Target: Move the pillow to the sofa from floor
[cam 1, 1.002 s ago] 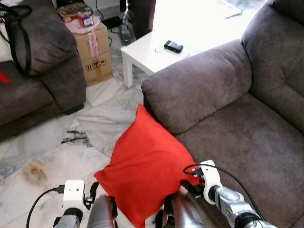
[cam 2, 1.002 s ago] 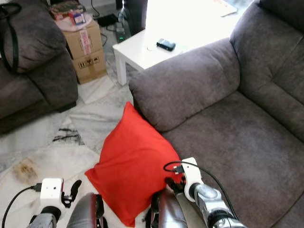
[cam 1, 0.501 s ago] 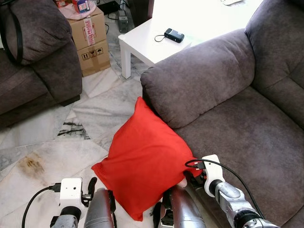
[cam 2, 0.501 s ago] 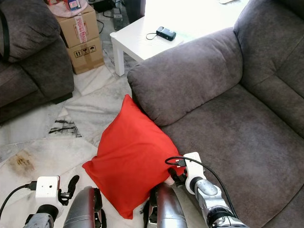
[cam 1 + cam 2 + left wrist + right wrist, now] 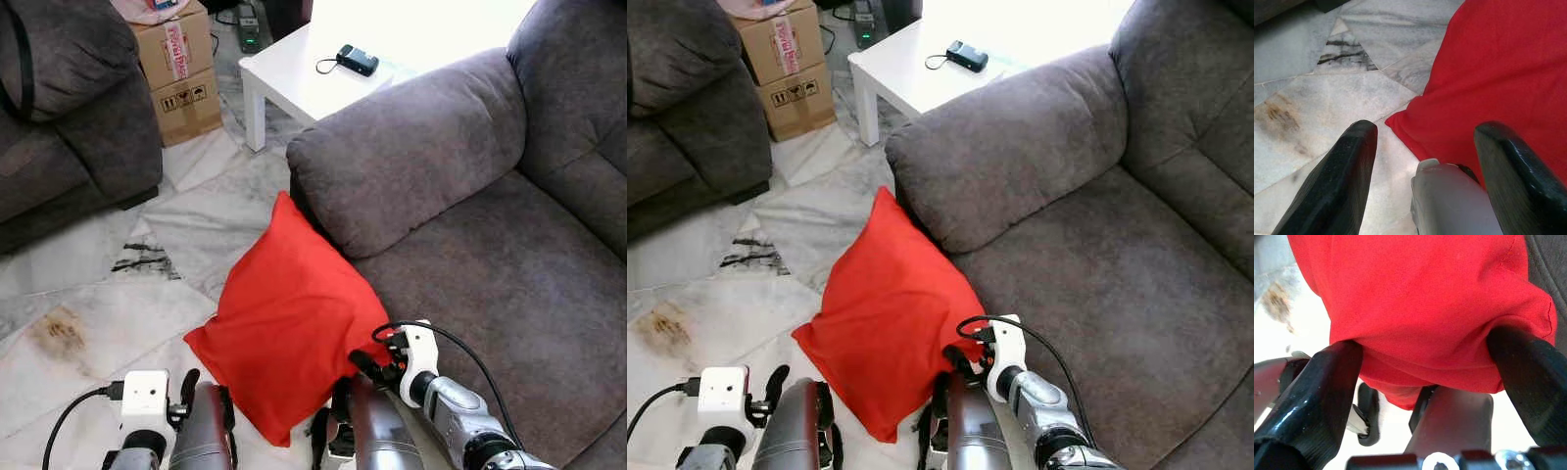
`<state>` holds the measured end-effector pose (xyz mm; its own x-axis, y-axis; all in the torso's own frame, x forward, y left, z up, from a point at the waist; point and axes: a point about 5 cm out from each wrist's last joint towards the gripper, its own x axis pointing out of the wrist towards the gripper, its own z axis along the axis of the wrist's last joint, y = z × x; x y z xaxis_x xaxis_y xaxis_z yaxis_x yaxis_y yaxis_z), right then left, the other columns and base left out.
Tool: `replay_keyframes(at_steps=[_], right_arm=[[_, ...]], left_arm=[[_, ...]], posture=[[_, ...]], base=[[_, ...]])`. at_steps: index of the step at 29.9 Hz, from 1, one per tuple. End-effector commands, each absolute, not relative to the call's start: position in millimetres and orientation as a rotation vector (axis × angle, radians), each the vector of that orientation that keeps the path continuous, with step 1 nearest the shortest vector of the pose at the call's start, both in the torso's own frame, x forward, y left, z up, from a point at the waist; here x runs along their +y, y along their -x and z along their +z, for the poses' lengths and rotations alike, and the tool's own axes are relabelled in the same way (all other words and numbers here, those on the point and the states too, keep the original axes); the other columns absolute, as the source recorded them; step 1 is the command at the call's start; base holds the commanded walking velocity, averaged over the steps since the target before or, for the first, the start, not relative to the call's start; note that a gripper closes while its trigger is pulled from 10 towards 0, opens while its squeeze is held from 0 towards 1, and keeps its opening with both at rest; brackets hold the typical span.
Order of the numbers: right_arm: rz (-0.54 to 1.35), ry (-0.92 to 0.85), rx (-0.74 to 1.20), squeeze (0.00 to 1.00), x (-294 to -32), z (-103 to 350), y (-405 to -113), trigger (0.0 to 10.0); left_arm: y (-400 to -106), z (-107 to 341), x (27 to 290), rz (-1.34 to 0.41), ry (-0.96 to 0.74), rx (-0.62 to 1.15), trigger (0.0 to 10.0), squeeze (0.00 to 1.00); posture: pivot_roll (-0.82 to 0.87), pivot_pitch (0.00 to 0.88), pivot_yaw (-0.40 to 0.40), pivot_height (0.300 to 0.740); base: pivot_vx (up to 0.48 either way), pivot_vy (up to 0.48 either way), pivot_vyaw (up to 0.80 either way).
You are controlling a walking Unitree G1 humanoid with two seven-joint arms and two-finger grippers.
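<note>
The square red fabric pillow [image 5: 289, 343] stands on the marble floor [image 5: 88, 304], leaning against the grey sofa [image 5: 470, 225], ahead of the left jaws [image 5: 1420, 181]; its corner sits between the right jaws [image 5: 1425, 377].

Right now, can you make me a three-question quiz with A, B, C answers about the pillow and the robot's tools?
1. Where is the pillow?
A. On the white table
B. On the floor, leaning against the sofa arm
C. On the sofa seat

2. What colour is the pillow?
A. Red
B. Blue
C. Grey

3. What is the right tool doing?
A. Hanging far from the pillow
B. Holding the cardboard box
C. Open, its fingers either side of a pillow corner

Answers:
1 B: its lower edge lies on the marble floor and its top edge rests against the sofa arm.
2 A: it is plain red in every view.
3 C: the right wrist view shows the pillow's corner bulging between the two spread black fingers, while the left tool is open over the floor beside the pillow.
</note>
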<state>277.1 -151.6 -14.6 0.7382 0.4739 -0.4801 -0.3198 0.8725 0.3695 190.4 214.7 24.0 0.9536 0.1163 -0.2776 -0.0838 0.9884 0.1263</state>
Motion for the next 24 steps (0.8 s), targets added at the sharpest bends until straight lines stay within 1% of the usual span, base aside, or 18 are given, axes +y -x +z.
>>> replay_keyframes(at_steps=[1,7,8,12,15,19,22,24], right_arm=[[0.426,-0.344,0.617,0.00,-153.5,-21.4,-268.2,10.0],[0.398,-0.438,0.552,0.00,-152.6,-15.8,-273.2,10.0],[0.375,-0.473,0.508,0.00,-152.4,-11.4,-277.7,10.0],[0.354,-0.497,0.448,0.00,-151.7,-4.3,-284.4,10.0],[0.321,-0.469,0.412,0.00,-152.2,0.5,-289.6,10.0],[0.310,-0.369,0.398,0.00,-152.4,2.0,-291.0,10.0],[0.317,-0.361,0.419,0.00,-150.1,-0.5,-289.1,10.0],[0.323,-0.299,0.466,0.00,-148.4,-7.6,-283.2,10.0]], left_arm=[[-181.3,18.9,212.1,0.101,-0.095,0.325,10.0,0.00],[-178.9,19.9,211.9,0.109,-0.095,0.325,10.0,0.00],[-177.8,20.7,211.3,0.114,-0.094,0.321,10.0,0.00],[-176.5,22.4,209.9,0.124,-0.092,0.313,10.0,0.00],[-174.9,24.4,209.6,0.128,-0.093,0.309,10.0,0.00],[-172.1,26.6,209.5,0.129,-0.099,0.307,10.0,0.00],[-171.1,27.0,209.4,0.124,-0.110,0.309,10.0,0.00],[-168.4,26.3,208.3,0.112,-0.120,0.321,10.0,0.00]], posture=[[0.14,0.360,-0.169,0.638],[0.14,0.368,-0.174,0.638],[0.14,0.374,-0.177,0.638],[0.15,0.380,-0.180,0.638],[0.15,0.388,-0.183,0.638],[0.16,0.401,-0.185,0.638],[0.16,0.407,-0.187,0.638],[0.16,0.418,-0.188,0.638]], base=[[0.000,0.000,0.00],[0.000,0.000,0.00],[0.000,0.000,0.00],[0.000,0.000,0.00],[0.000,0.000,0.00],[0.000,0.000,0.00],[0.000,0.000,0.00],[0.000,0.000,0.00]])
